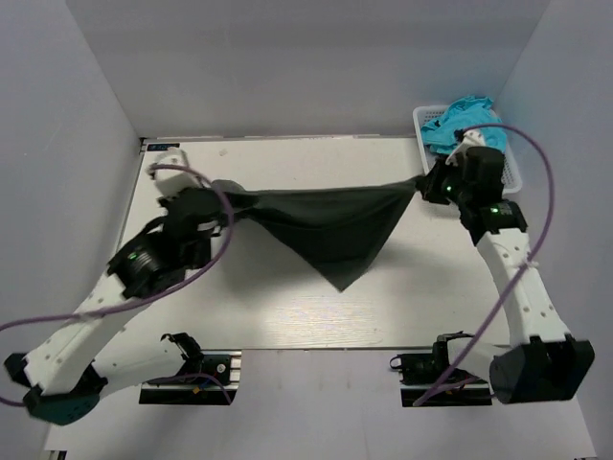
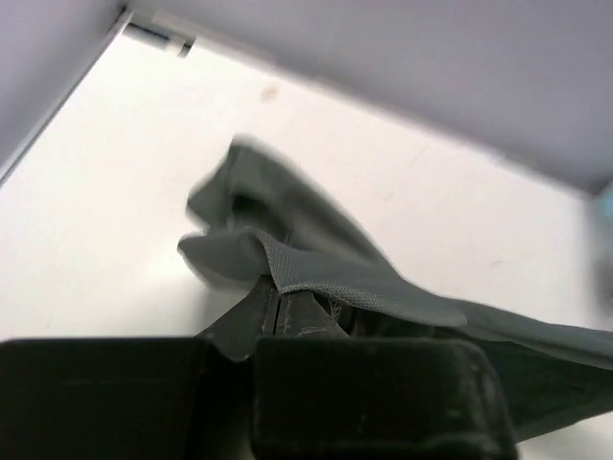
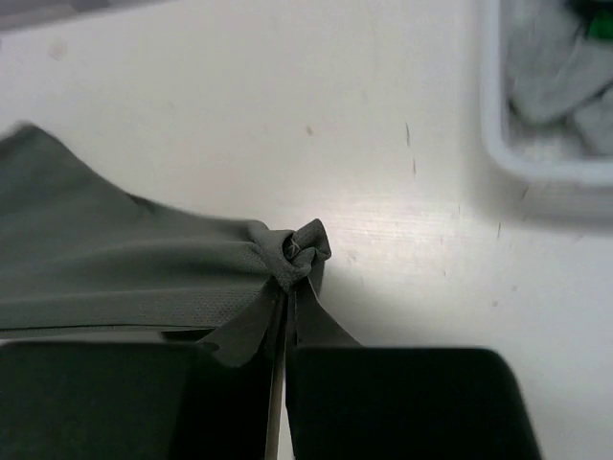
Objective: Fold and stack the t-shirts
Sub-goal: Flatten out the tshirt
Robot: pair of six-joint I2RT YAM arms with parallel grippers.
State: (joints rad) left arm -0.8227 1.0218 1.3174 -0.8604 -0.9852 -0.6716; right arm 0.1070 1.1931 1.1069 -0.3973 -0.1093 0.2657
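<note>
One charcoal t-shirt [image 1: 330, 225] hangs stretched btwn the two arms over the middle of the white table [image 1: 287, 316]. Its top edge is pulled into a taut, near-straight line left to right. The rest sags into a pointed triangle, tip down near the tabletop; can't tell if it touches. Fabric is thin and matte w/ a greenish tint, and the wrist views show a fine mesh-like knit and a turned-over hem.

On the left end the left gripper [image 1: 222, 199] is clamped on the cloth, which bunches into soft rumpled folds past the black fingers. On the right end the right gripper [image 1: 428, 184] is closed on the shirt too, w/ a small tight wad of cloth at the fingertips and only fabric btwn the jaws.

The white plastic lattice basket [image 1: 418, 120] sits at the far right corner of the table, just beside the right gripper. It holds a crumpled turquoise t-shirt [image 1: 466, 113] heaped above the rim, plus light grey cloth [image 3: 546, 72], blurred. Tabletop is smooth and pale w/ faint scuffs.
</note>
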